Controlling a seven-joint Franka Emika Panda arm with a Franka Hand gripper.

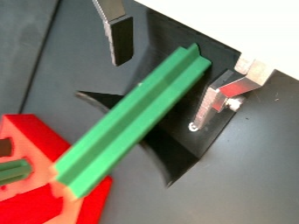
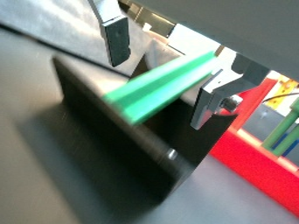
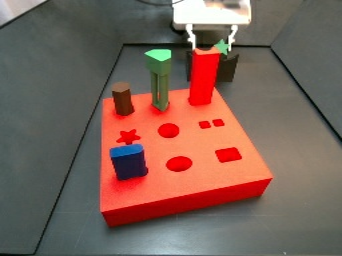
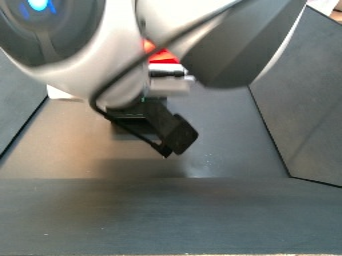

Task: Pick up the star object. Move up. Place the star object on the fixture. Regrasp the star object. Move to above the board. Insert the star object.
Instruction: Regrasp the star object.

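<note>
Long slim green star-section peg point(image 1: 135, 127) lies tilted on the dark, near-black boxy fixture point(image 2: 111, 140). Gripper point(image 1: 163, 66) straddles it, silver-plate fingers point(image 1: 121, 37) spread wide, gripping nothing. Regrasp: centre jaws, close squarely on flanks before lifting toward the thick red holed board point(image 3: 181, 160).

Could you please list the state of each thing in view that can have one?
Gripper: at the fixture, jaws open on either side of the star peg, not touching it.
Star peg: tilted, resting on the fixture.
Star hole in the board: empty.
Blue block: standing in the board.
</note>
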